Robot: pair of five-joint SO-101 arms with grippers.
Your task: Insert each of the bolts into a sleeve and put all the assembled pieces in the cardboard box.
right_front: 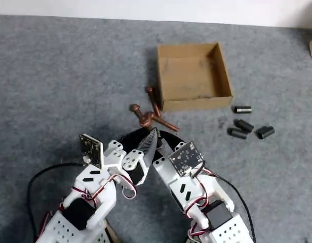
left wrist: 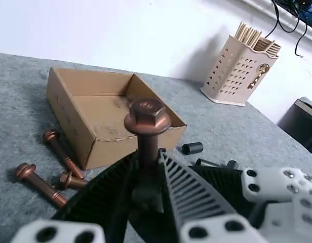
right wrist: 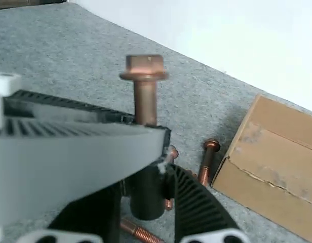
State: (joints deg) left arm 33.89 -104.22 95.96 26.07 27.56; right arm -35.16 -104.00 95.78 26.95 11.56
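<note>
Fingers [left wrist: 189,190] hold a bolt [left wrist: 147,121] standing in a sleeve [right wrist: 146,197] near the cardboard box [right_front: 196,104].

left arm [right_front: 87,205]: white shell, lower left | right arm [right_front: 201,200]: white, lower right | cables [right_front: 92,192]: red, white, black | fingers [left wrist: 191,192]: black, ribbed | boards [right_front: 186,158]: 2, square

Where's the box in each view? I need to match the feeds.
High view: box at upper centre, open top showing.
Left wrist view: box behind the gripped bolt.
Right wrist view: one box corner, cut by the picture's edge.
Shared landmark: loose bolts beside the box's corner.
</note>
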